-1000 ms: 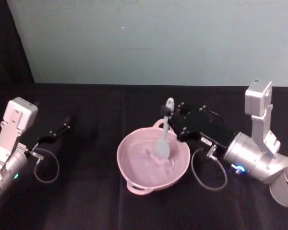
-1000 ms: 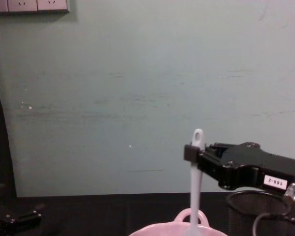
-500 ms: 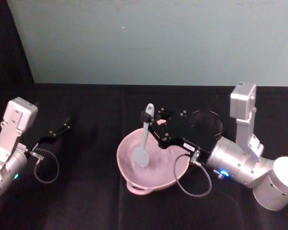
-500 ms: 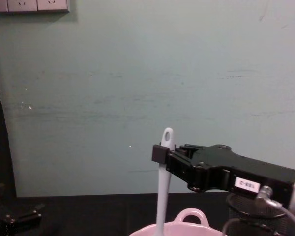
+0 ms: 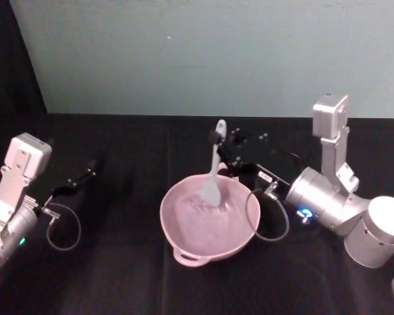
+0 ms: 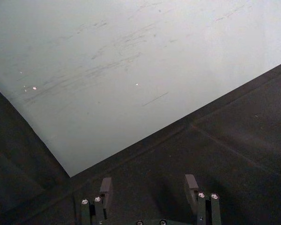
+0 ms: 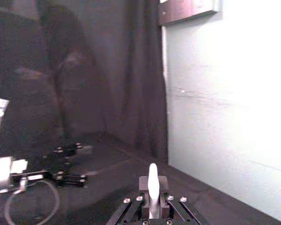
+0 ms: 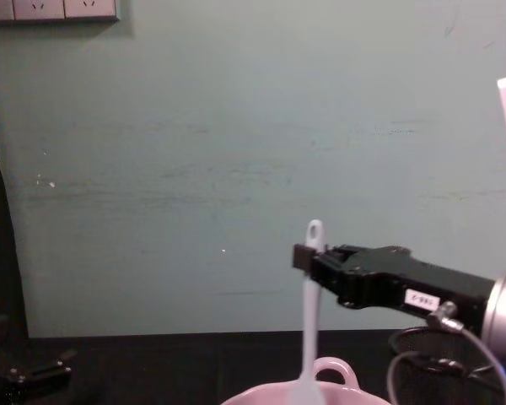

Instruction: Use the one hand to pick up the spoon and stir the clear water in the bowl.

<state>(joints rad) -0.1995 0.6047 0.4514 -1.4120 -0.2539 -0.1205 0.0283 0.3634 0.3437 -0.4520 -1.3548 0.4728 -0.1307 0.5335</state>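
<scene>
Right gripper (image 5: 217,138): black, blocky; white label (image 8: 419,299); silver screws (image 7: 126,200). Metal connector (image 8: 443,314) feeds a grey cable (image 5: 270,239). Right wrist (image 5: 322,203): silver cylinder, blue light (image 5: 306,213), white box (image 5: 331,117) above. Left gripper (image 6: 149,185): black, silver-screwed fingers (image 6: 191,182). Left arm (image 5: 13,197): white and silver, green light (image 5: 21,241), grey cable loop (image 5: 79,230).

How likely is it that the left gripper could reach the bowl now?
Probably yes: the left gripper sits left of the bowl, only cloth between; the right gripper holds the spoon at the far rim.
</scene>
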